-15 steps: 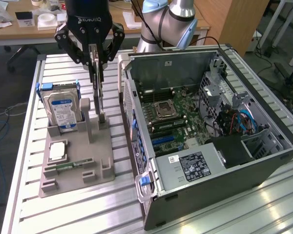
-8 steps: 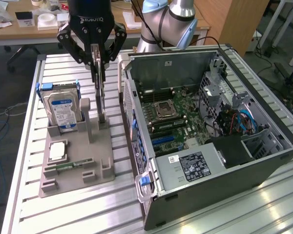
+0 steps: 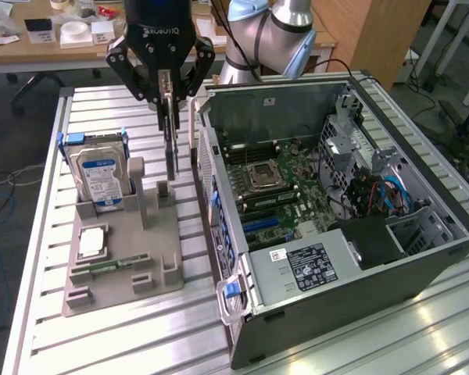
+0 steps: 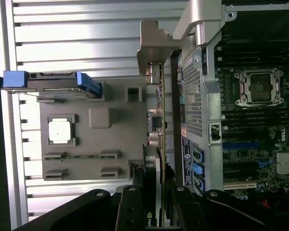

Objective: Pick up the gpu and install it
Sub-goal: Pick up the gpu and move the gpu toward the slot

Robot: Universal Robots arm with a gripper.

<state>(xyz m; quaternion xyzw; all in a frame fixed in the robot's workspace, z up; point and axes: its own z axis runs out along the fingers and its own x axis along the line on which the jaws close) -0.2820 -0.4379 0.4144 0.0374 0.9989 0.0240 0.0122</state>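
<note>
The gpu [image 3: 170,148] hangs edge-on as a thin dark card from my gripper [image 3: 166,98], which is shut on its upper edge. Its lower end sits just above a slot post of the grey holder tray [image 3: 125,258], between the tray and the open computer case [image 3: 422,203]. In the wrist view the gpu [image 4: 158,115] runs as a narrow green-and-black strip away from my gripper [image 4: 155,211], one black finger [image 4: 135,204] on each side, and ends in its silver bracket [image 4: 154,43]. The card lies alongside the case's outer wall, outside the case.
The holder tray [image 4: 120,144] carries a blue-railed hard drive [image 3: 100,176], a silver processor chip [image 3: 92,242] and a green memory stick [image 3: 113,266]. Inside the case the motherboard [image 3: 273,180] shows a blue expansion slot [image 3: 262,225]. The slatted metal table [image 3: 47,312] lies below.
</note>
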